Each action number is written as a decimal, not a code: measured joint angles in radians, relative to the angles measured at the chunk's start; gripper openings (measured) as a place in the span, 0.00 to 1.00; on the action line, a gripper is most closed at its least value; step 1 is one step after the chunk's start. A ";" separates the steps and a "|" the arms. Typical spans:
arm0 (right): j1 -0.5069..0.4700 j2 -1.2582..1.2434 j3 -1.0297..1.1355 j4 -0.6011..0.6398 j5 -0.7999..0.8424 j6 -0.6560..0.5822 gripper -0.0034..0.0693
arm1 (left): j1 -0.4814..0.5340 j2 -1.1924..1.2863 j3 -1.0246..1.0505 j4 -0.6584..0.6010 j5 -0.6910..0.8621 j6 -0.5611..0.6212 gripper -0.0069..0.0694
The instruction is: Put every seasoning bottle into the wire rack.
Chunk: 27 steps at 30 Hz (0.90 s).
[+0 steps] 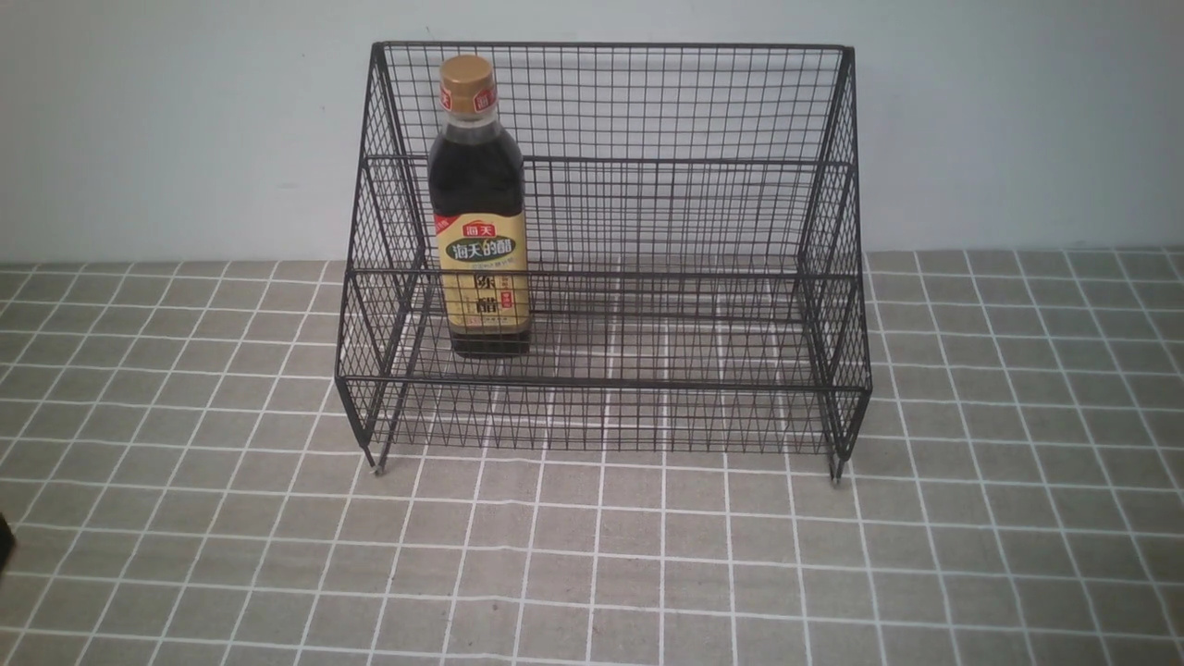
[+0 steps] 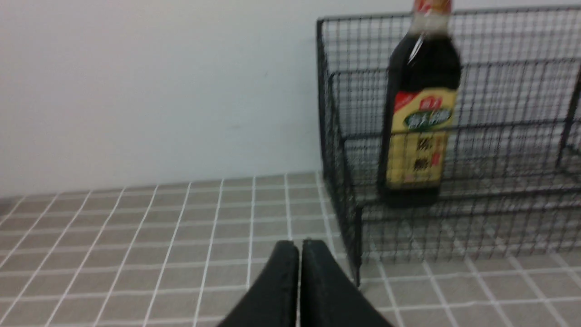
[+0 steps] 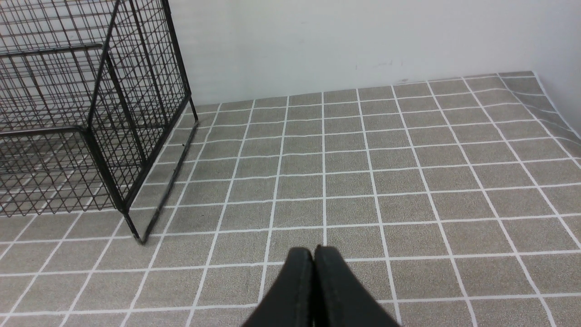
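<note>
Nearest, well apart from the rack and on its near side, is the robot's left gripper, a blurred black two-fingered gripper [image 2: 296, 247], its fingertips drawn together with nothing between them. The right gripper, likewise dark and two-fingered [image 3: 314, 254], also has its tips together and empty; in its wrist view it appears over the cloth, apart from the rack.

Under and around the rack spreads a grey-brown cloth with a grid of white lines [image 1: 564, 555], reaching out past both sides of the rack.

Next comes the rack itself, a wide, dark wire-mesh rack with sloping sides, a tall back and short feet [image 1: 606, 381], standing upright on the cloth.

Inside the rack, toward its left end, is the seasoning bottle, a tall clear bottle of near-black liquid with a gold cap, red-banded neck and yellow label with Chinese characters [image 1: 476, 185]. It stands nearly upright behind the front mesh, its cap just below the rack's top rim. Neither gripper touches it.

Farthest off, behind the rack, rises a plain pale wall [image 1: 185, 129].
</note>
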 joint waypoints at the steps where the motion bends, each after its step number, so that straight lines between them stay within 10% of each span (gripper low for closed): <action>1: 0.000 0.000 0.000 0.000 0.000 0.000 0.03 | 0.012 -0.022 0.034 0.010 -0.001 -0.001 0.08; 27: 0.000 0.000 0.000 0.000 0.000 0.000 0.03 | 0.038 -0.100 0.178 0.036 0.106 -0.006 0.08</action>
